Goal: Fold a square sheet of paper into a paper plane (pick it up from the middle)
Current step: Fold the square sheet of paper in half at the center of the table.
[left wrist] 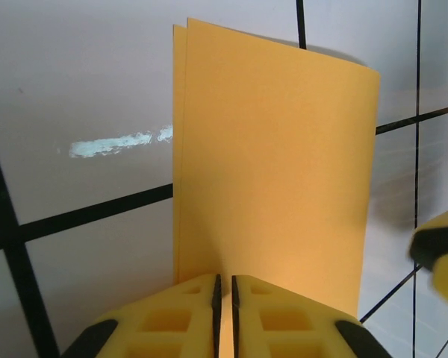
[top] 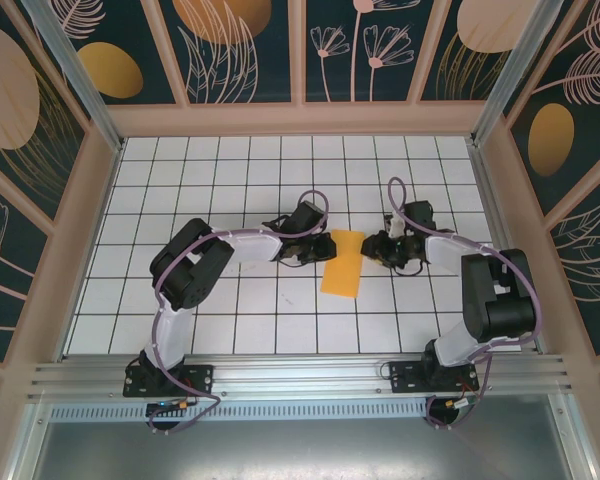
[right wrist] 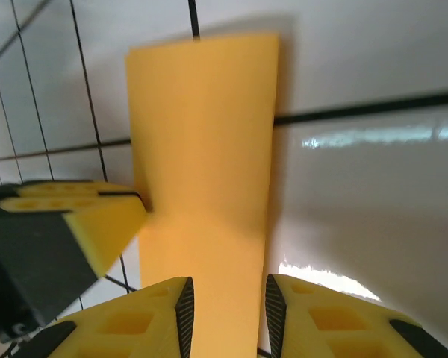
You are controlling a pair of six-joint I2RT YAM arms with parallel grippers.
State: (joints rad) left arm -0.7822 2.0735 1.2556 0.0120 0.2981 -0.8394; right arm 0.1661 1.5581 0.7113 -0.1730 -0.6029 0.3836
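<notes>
Under left wrist, paper (left wrist: 276,171) shows doubled.

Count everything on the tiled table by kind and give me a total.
Sheet of paper: 1 (orange, folded)
Robot arms: 2 (left arm, right arm)
Total: 3

Paper (top: 342,265) hemmed by left tool (left wrist: 224,282), right tool (right wrist: 228,298); table (top: 195,329) elsewhere seemingly free.
</notes>
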